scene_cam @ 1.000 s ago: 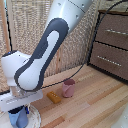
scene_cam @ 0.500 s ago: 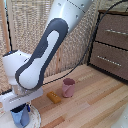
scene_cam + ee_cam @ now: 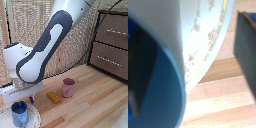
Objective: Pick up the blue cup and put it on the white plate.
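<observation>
The blue cup (image 3: 20, 114) stood upright on the white plate (image 3: 36, 117) at the lower corner of the exterior view's left, directly under the robot's pincer (image 3: 21, 100). The arm (image 3: 47, 45), white with a dark grey panel, bent down over it from the top of the frame. The pincer had let go of the cup and was opening; one dark finger (image 3: 247, 47) showed in the wrist view just beside the plate's rim.

The wrist view was filled by the cup's blue rim (image 3: 158, 85) and the plate's floral-patterned edge (image 3: 210, 35), with light wood grain beneath.

The desk (image 3: 95, 105) was a pale wooden surface of long planks. On it, apart from the plate, stood a pink cup (image 3: 68, 87), and an orange-brown block (image 3: 53, 97) lay between the two cups. A brown chest of drawers (image 3: 114, 42) with metal handles occupied the exterior view's right, and a woven, straw-coloured screen (image 3: 30, 20) formed the backdrop.
</observation>
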Tool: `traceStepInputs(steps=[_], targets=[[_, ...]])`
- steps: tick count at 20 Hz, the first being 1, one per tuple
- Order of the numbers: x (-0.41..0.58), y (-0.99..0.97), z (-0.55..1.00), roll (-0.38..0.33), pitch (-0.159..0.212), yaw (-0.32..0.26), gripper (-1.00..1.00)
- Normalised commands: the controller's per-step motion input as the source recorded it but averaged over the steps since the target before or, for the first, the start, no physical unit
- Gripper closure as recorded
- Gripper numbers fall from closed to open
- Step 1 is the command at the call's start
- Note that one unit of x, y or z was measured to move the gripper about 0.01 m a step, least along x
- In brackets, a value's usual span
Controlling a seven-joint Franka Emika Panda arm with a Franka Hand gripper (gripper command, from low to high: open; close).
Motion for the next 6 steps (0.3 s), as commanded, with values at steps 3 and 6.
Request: traceStepInputs(steps=[3,6], targets=[[0.31,-0.04,0.8,-0.071,-0.114,-0.023,-1.0],[0.292,-0.08,0.81,-0.042,-0.12,-0.005,-1.0]])
